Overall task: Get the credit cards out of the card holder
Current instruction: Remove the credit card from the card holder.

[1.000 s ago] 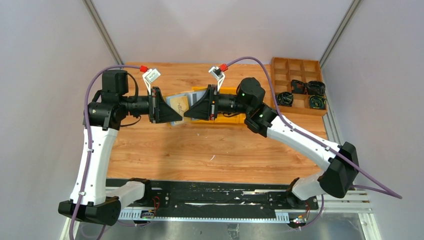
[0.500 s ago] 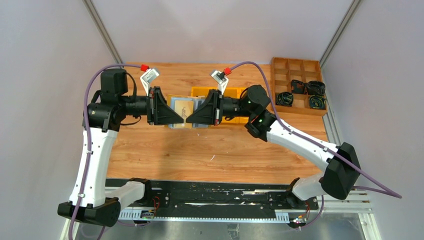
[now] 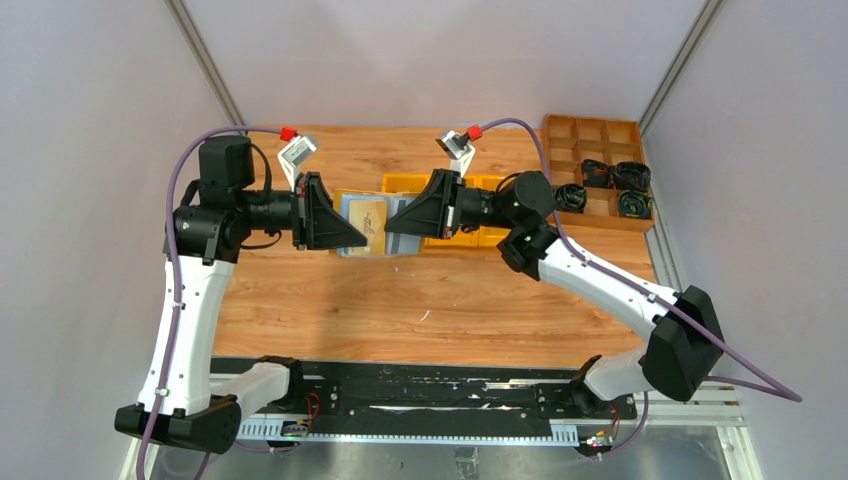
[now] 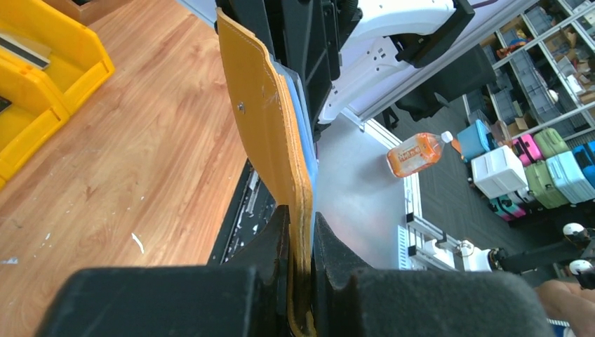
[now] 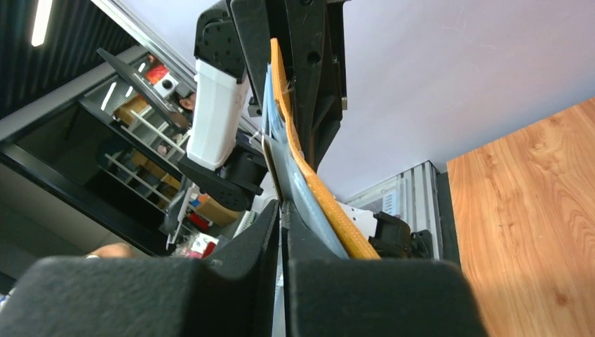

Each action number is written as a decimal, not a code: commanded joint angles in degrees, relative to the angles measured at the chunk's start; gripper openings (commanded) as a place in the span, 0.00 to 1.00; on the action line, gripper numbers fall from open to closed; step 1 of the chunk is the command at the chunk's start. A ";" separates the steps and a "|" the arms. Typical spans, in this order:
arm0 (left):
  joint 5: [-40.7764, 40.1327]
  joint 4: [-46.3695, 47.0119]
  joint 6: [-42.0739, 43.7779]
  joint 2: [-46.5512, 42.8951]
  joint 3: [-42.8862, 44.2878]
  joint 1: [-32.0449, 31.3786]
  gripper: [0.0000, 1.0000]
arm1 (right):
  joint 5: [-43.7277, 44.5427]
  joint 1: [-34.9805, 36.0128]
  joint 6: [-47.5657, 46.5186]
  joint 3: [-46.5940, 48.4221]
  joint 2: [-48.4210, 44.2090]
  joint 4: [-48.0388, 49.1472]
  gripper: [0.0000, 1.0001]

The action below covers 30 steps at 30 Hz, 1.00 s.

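Top view: the holder (image 3: 365, 215) hangs above the tabletop (image 3: 420, 290) between the left pincer (image 3: 340, 232) and the right pincer (image 3: 390, 228), in front of yellow bins (image 3: 400, 184); a wooden tray (image 3: 590, 135) lies far right. Left wrist: the left pincer (image 4: 300, 232) is clamped narrow on the holder's (image 4: 266, 133) mustard cover, with pale cards (image 4: 298, 123) against its inner face. Right wrist: the right pincer (image 5: 281, 210) is nipped narrow on a card (image 5: 284, 179) edge, beside the holder's (image 5: 319, 186) cover.
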 commanded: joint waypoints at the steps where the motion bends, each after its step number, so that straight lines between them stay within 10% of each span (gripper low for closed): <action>1: 3.51 -0.32 -1.84 -1.02 1.89 -0.29 0.07 | 1.38 -1.08 4.02 -0.92 0.79 6.20 0.05; 5: 1.90 -0.40 -1.37 -0.89 1.88 -0.29 0.08 | 0.93 -0.13 1.41 0.44 0.16 3.72 0.32; 9: 1.28 -0.43 -1.43 -0.60 2.17 -0.29 0.08 | 0.77 0.74 -1.07 1.62 0.55 0.89 0.35; 30: -0.75 -0.34 -1.69 -0.78 3.18 -0.29 0.16 | 0.56 1.76 -4.48 2.84 -0.02 -3.22 0.00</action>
